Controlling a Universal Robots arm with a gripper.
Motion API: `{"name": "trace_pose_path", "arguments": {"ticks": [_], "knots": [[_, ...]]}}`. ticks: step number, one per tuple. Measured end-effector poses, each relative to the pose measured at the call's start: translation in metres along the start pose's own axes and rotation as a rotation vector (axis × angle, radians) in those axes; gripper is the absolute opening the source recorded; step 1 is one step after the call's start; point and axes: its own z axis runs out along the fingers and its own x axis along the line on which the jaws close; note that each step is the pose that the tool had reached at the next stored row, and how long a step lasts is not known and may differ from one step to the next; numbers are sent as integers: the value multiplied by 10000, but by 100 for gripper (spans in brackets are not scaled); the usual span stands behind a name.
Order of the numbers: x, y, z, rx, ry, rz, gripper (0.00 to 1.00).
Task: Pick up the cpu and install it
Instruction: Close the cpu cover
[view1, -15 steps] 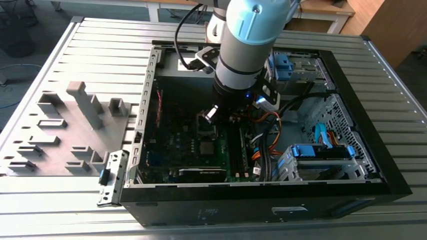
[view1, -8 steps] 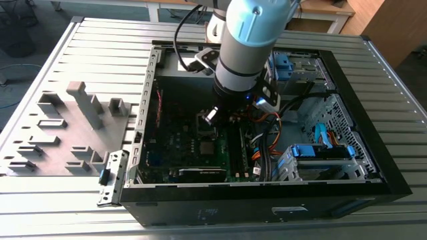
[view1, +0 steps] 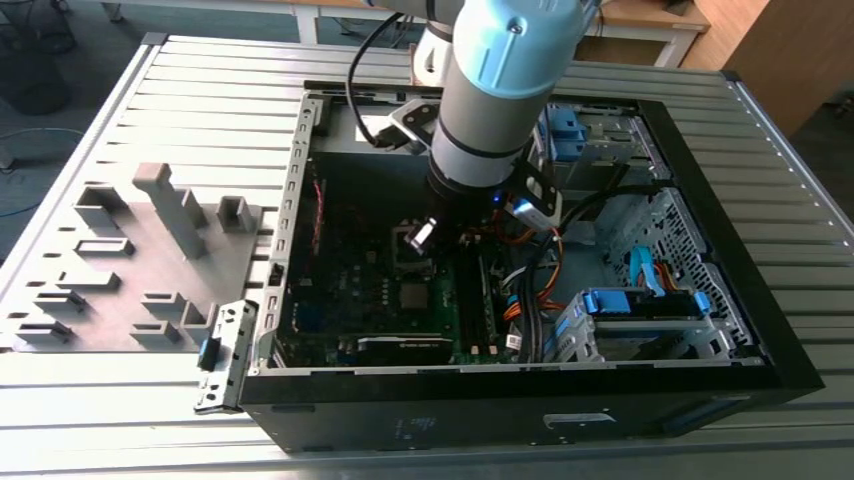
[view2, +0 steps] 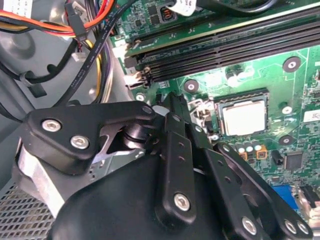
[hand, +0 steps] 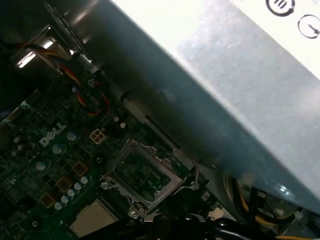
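Note:
The cpu (view2: 242, 119) is a silvery square lying flat in a dark socket on the green motherboard (view2: 300, 95). In the first wrist view the cpu (hand: 92, 217) sits beside a hinged silver frame (hand: 142, 175) with a dark centre, which stands flipped open. In the exterior view the cpu (view1: 416, 295) lies in the middle of the open computer case (view1: 534, 400). My gripper (view2: 167, 100) hovers low over the board, right next to the open frame and a short way from the cpu. Its black links converge, and it is shut with nothing held. The gripper (view1: 424, 235) hangs from the arm inside the case.
Black memory slots (view2: 225, 50) and a bundle of coloured cables (view2: 85, 25) lie close to the gripper. Blue drive cages (view1: 641, 305) stand at the exterior view's right. A grey fixture block (view1: 134, 260) sits on the slatted table at the exterior view's left.

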Motion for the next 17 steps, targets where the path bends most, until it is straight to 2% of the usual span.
{"name": "trace_pose_path", "arguments": {"ticks": [17], "knots": [[42,-38,-81,-6,18,-141,11]]}}
